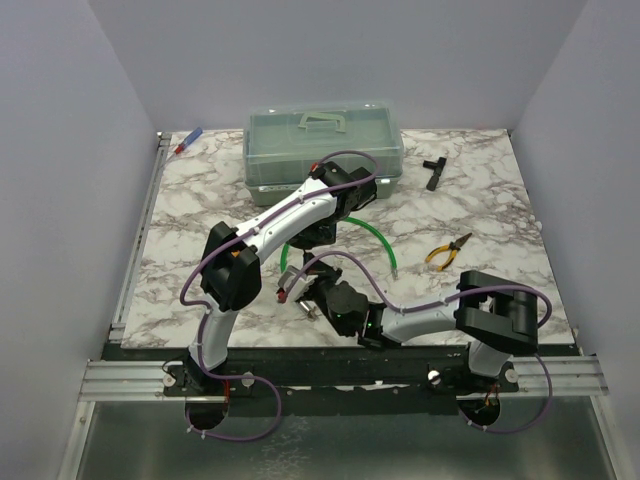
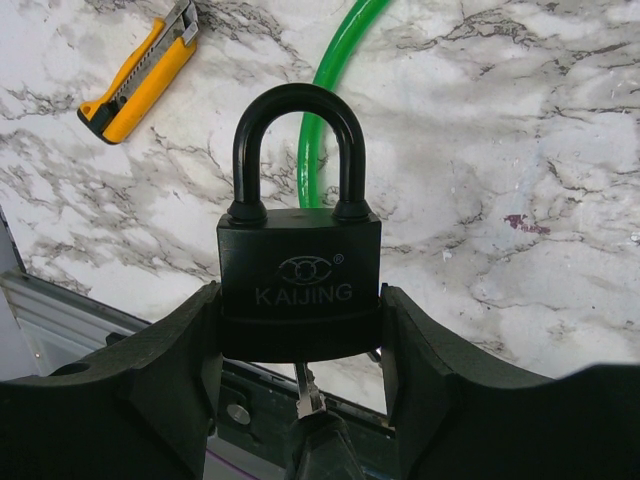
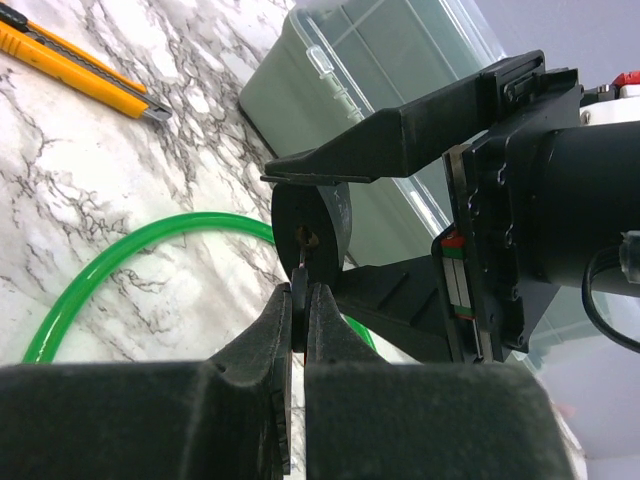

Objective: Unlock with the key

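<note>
My left gripper (image 2: 300, 325) is shut on the black KAIJING padlock (image 2: 298, 270) and holds it by its body above the table, with the shackle closed. In the right wrist view the padlock's underside (image 3: 325, 215) faces me between the left fingers (image 3: 400, 130). My right gripper (image 3: 299, 297) is shut on the key's black head (image 3: 299, 300). The key's silver blade (image 2: 303, 385) points into the keyhole in the padlock's underside, and only a short part of it shows. In the top view the two grippers meet near the table's middle, the left (image 1: 320, 238) above the right (image 1: 303, 290).
A green tube loop (image 1: 385, 245) lies under the grippers. A yellow utility knife (image 2: 140, 70) lies nearby. A clear toolbox (image 1: 325, 150) stands at the back. A black T-shaped tool (image 1: 433, 170), yellow pliers (image 1: 447, 250) and a pen (image 1: 188, 140) lie around.
</note>
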You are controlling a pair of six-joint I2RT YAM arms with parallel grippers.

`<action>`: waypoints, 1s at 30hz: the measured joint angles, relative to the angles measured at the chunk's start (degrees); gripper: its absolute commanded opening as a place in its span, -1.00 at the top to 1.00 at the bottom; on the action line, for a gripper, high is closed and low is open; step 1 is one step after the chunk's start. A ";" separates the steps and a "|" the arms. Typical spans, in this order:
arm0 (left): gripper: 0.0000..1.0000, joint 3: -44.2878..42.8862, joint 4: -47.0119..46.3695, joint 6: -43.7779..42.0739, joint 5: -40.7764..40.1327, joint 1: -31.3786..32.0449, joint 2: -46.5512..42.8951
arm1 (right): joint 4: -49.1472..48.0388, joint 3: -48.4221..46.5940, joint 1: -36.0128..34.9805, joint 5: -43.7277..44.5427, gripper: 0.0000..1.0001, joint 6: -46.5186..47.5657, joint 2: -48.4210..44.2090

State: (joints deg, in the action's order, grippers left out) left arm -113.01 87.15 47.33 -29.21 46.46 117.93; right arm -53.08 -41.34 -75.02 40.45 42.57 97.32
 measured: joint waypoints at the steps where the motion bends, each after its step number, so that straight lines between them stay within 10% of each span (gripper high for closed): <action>1: 0.91 0.00 0.00 0.00 0.00 0.00 0.00 | -0.04 -0.26 0.13 0.22 0.99 0.39 0.33; 30: 0.91 0.02 -2.19 -0.26 -1.90 -1.73 0.02 | -8.13 -5.62 0.33 5.66 0.99 10.95 9.55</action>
State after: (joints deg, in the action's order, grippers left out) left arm -112.99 84.97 47.07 -31.11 44.73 117.95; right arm -61.21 -46.96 -74.70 46.11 53.52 106.87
